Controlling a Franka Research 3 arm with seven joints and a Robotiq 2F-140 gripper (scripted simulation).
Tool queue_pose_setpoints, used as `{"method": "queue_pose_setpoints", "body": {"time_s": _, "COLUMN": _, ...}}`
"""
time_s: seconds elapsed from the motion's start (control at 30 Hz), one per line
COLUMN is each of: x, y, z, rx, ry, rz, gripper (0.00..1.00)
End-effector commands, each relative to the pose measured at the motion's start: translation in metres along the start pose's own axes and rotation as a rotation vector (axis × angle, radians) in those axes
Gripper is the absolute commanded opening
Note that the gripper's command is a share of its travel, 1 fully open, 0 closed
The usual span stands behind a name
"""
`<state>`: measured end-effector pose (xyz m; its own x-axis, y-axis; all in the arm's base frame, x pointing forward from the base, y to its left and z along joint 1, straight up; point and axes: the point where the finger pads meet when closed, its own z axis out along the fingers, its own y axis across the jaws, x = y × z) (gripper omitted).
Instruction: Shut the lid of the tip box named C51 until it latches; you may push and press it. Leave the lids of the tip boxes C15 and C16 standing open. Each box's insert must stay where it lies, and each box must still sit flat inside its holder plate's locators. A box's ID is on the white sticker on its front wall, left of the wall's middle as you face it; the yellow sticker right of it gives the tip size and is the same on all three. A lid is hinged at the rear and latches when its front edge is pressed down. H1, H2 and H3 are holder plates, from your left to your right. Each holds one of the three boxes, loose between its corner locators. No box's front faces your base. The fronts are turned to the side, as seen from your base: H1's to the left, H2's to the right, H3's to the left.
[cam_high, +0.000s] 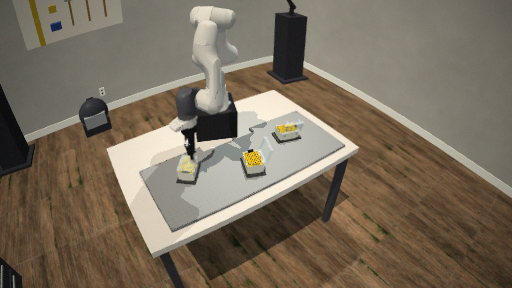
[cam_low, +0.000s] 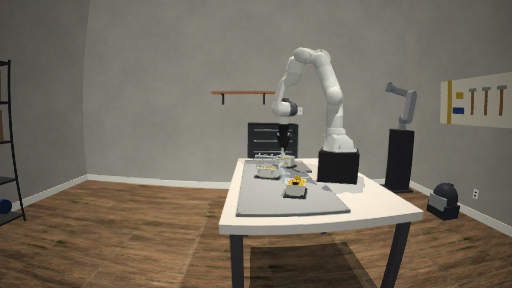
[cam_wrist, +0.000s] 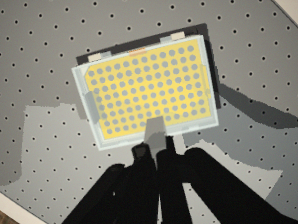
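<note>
Yellow-tipped box (cam_wrist: 148, 92) just beyond tool (cam_wrist: 157, 137)

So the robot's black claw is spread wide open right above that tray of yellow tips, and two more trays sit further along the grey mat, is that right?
Not quite. The claw is shut, its fingers pressed together with nothing between them, as the wrist view shows. The rest holds: it hangs right above the tray of yellow tips, and two more trays sit further along the grey mat.
</note>
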<state>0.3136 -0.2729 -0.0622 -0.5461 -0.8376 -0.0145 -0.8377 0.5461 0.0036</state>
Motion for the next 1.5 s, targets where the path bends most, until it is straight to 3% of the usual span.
{"method": "queue_pose_setpoints", "body": {"time_s": 0.0, "x": 0.001, "y": -0.001, "z": 0.003, "rx": 0.001, "ry": 0.008, "rz": -0.008, "gripper": 0.00}}
{"method": "queue_pose_setpoints", "body": {"time_s": 0.63, "x": 0.001, "y": -0.001, "z": 0.003, "rx": 0.001, "ry": 0.008, "rz": -0.008, "gripper": 0.00}}
{"method": "queue_pose_setpoints", "body": {"time_s": 1.47, "x": 0.001, "y": -0.001, "z": -0.035, "rx": 0.001, "ry": 0.008, "rz": -0.008, "gripper": 0.00}}
